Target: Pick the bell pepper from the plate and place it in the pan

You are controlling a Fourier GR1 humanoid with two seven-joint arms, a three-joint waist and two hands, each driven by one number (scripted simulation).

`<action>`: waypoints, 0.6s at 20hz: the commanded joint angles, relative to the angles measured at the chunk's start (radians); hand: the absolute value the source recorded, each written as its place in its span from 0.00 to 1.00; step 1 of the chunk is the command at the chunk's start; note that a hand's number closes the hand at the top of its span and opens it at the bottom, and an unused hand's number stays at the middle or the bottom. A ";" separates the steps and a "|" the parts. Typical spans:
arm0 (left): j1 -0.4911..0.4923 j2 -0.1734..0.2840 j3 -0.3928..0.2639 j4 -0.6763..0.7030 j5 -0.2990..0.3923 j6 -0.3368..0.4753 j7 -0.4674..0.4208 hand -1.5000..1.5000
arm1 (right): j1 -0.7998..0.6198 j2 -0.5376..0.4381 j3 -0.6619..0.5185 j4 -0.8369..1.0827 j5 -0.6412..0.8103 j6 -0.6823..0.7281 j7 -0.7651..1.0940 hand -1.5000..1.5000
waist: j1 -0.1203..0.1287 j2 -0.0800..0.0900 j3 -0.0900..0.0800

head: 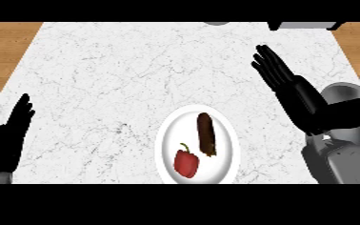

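the left robot hand (15, 131) shows at the left edge of the head view, over the table (119, 76). its fingers are straight and point up the view. it holds nothing and touches no item.

the table has a white marbled top. a wooden surface (17, 43) borders it on the left side and shows again at the upper right corner.

the white plate (169, 138) lies on the table at the lower centre of the view, between the two robot hands and well apart from both. its lower rim is cut by the view's lower limit.

the red bell pepper (186, 163) lies on the plate, in the lower left part, with its dark stem pointing up the view. a dark brown elongated item (206, 133) lies just beside it on the right part of the plate, its long axis running up the view. whether the two touch cannot be told.

the right robot hand (285, 83) shows at the right, above the table and higher in the view than the plate. its fingers are straight, close together, and angled toward the upper left. it holds nothing.

two grey objects (302, 25) are partly visible at the table's top edge; their type cannot be told.
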 commanded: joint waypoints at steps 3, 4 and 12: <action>-0.112 -0.044 0.007 -0.111 0.045 -0.020 0.076 0.50 | 0.012 0.103 0.012 -0.069 0.066 -0.088 -0.083 1.00 | -0.008 0.001 -0.010; -0.131 -0.079 -0.001 -0.099 0.052 -0.025 0.027 0.50 | -0.010 0.132 0.026 -0.103 0.080 -0.120 -0.081 1.00 | -0.011 0.000 -0.011; -0.170 -0.178 -0.043 -0.138 0.091 0.007 0.068 0.50 | 0.372 0.015 0.202 -0.249 0.571 -0.356 -0.202 0.00 | -0.084 -0.014 -0.011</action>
